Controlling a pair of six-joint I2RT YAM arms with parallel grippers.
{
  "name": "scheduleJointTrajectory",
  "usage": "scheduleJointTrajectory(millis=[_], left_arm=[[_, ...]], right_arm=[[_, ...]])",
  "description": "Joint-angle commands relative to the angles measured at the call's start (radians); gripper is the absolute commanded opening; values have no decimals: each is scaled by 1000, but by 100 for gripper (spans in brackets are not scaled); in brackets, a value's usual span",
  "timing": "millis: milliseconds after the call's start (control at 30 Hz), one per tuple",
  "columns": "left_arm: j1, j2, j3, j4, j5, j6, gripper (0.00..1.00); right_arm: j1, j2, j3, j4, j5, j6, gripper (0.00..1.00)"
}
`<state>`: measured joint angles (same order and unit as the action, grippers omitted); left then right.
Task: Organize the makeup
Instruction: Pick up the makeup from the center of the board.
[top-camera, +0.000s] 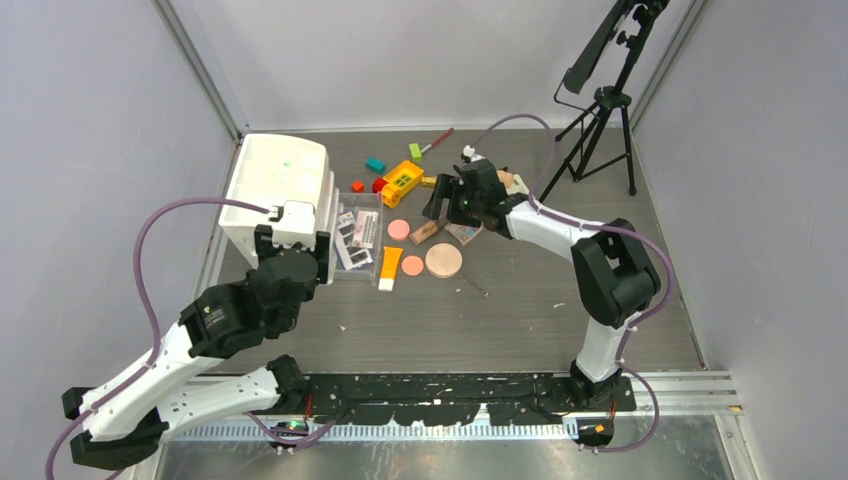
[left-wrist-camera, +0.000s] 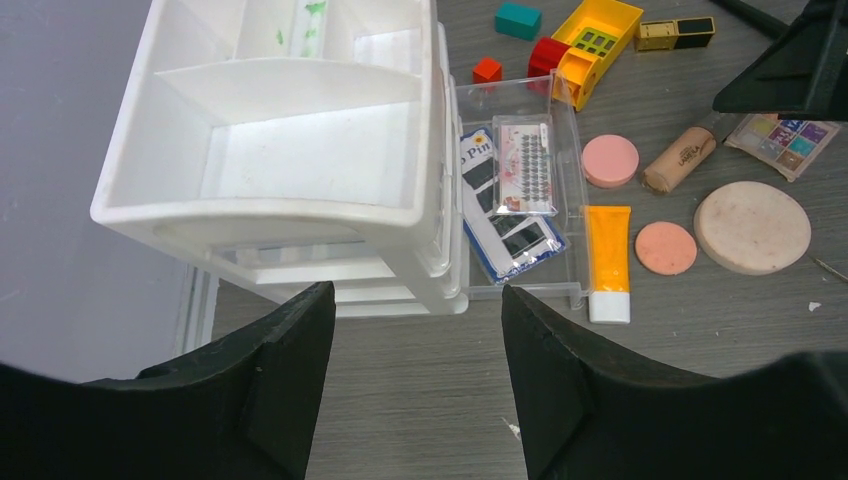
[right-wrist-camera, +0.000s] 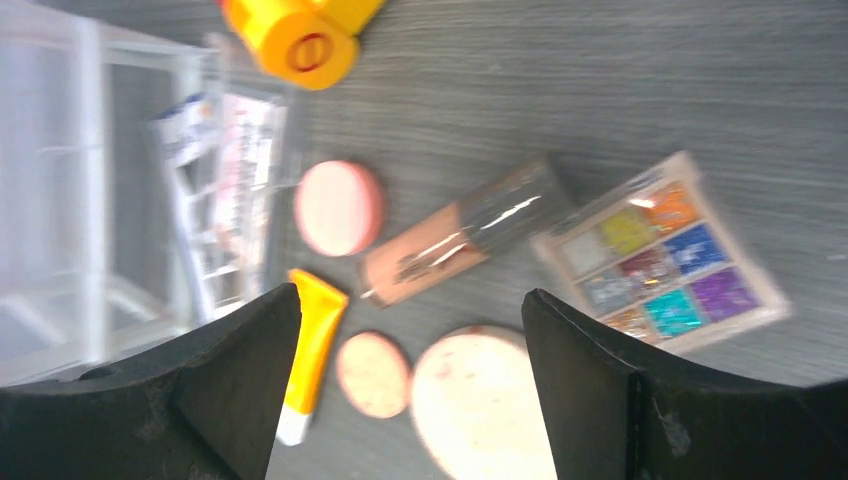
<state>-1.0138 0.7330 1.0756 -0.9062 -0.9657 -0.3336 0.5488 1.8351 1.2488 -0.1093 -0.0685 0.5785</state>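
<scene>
Littering the grey table (top-camera: 520, 320) between pale walls (top-camera: 80, 120), makeup (top-camera: 444, 260) lies loose; left tool (left-wrist-camera: 415, 295) and right tool (right-wrist-camera: 410, 292) stand released.

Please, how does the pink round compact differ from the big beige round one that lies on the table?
Size: the pink compact is clearly smaller than the beige compact. Colour: the pink compact is an even pink, while the beige compact is pale with faint speckles. Place: the pink compact lies close beside the clear drawer; the beige compact lies farther from it, next to a peach disc. Both are round, lie flat and are not held.
</scene>
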Motion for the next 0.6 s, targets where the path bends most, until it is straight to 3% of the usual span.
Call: scheduleJointTrajectory(millis=[0, 100, 367, 567], left_arm=[[9, 0, 14, 23, -14, -14, 63], [10, -8, 10, 25, -9, -17, 63], [11, -15, 9, 26, -4, -18, 64], [11, -14, 10, 27, 6, -16, 64]], right_arm=[[7, -108, -120, 309, -176, 203, 85], [13, -127, -161, 364, -164, 238, 85], [13, -164, -57, 0, 116, 87, 84], [12, -138, -2, -83, 147, 70, 84]])
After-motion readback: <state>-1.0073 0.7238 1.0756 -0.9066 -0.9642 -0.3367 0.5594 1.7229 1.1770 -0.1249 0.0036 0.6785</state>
